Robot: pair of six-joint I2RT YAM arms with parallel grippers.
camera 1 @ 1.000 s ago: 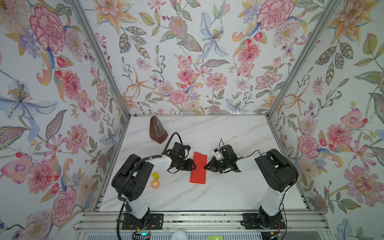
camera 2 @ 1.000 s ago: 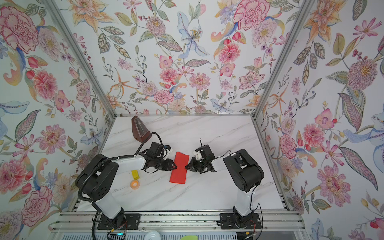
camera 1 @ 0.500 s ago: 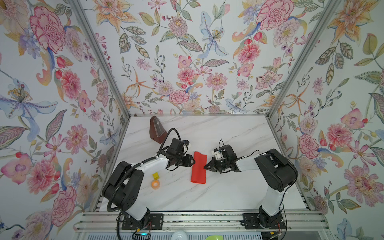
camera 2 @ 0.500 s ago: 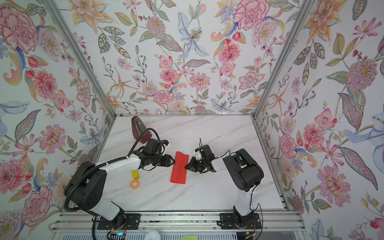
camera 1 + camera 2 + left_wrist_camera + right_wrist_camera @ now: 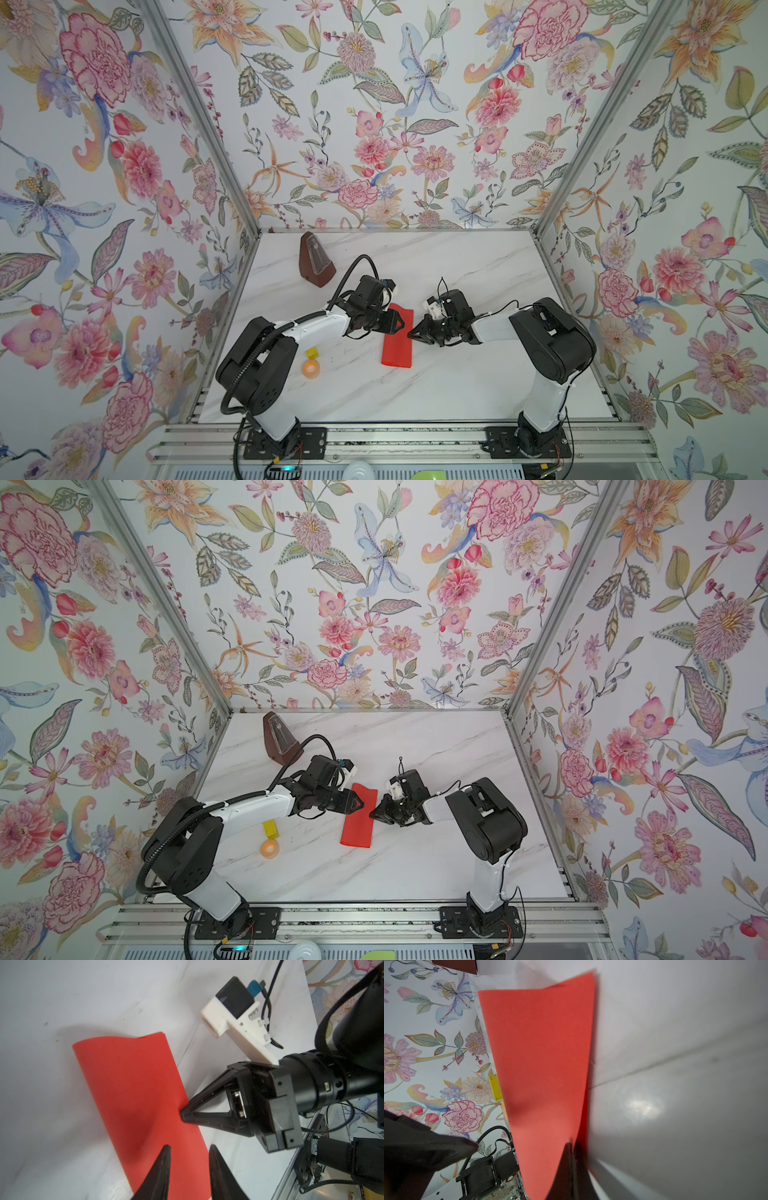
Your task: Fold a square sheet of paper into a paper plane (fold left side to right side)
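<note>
The square sheet of paper [image 5: 397, 349] [image 5: 357, 829] is bright red and lies folded over into a narrow rectangle mid-table. Its top layer bulges loosely [image 5: 135, 1076] [image 5: 542, 1053]. My left gripper [image 5: 401, 322] [image 5: 361, 802] [image 5: 189, 1147] hovers over the paper's far half, jaws open by a narrow gap with nothing between them. My right gripper [image 5: 409, 333] [image 5: 371, 813] [image 5: 572, 1146] is shut, its tips touching the paper's right edge; whether they pinch a layer is unclear. No paper plane is in view.
A dark brown metronome [image 5: 316, 262] [image 5: 280, 739] stands at the back left. A small yellow block [image 5: 312, 353] [image 5: 271, 829] and an orange ring [image 5: 310, 368] [image 5: 269, 848] lie near the left arm. Flowered walls enclose three sides of the marble table [image 5: 457, 386].
My left gripper has moved right, onto the paper, and its jaws have narrowed a little. The right gripper has stayed at the paper's right edge.
</note>
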